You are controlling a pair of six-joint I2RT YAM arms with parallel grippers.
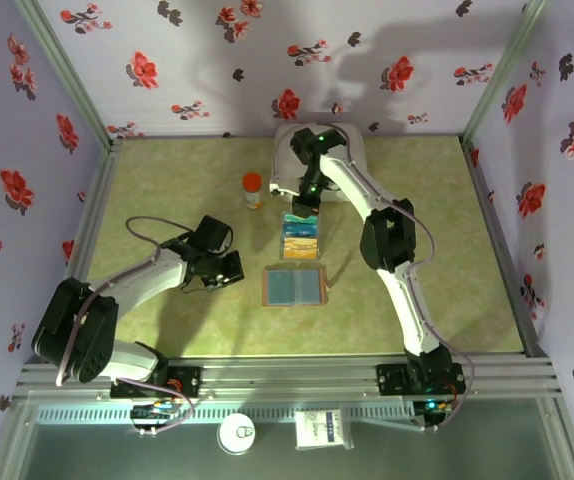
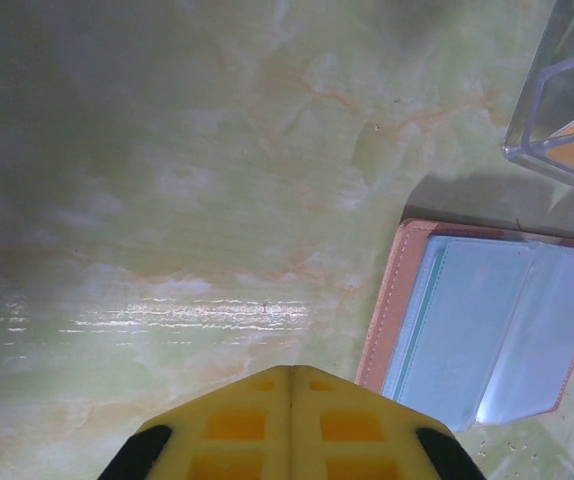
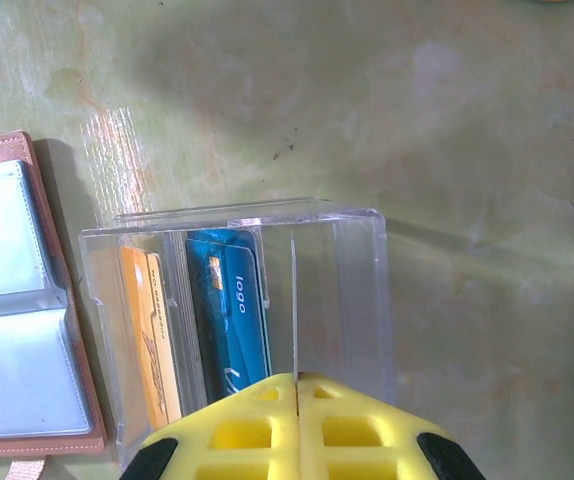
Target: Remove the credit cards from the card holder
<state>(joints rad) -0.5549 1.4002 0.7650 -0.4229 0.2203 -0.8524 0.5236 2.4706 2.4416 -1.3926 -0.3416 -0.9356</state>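
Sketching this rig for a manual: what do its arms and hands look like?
White shells, black joints; a thin cable loops over the left arm, green lights dot the right arm. The left hand and right hand have yellow gridded fingers, black-edged.

Green table (image 1: pixel 167 190); on it the open card holder (image 1: pixel 294 287), clear box (image 1: pixel 300 236), orange-capped bottle (image 1: pixel 253 190), white case (image 1: pixel 283 160).

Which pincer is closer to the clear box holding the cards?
Right. The right pincer is shut right at the edge of the clear box. The left pincer, also shut, sits beside the open card holder, farther from the box.
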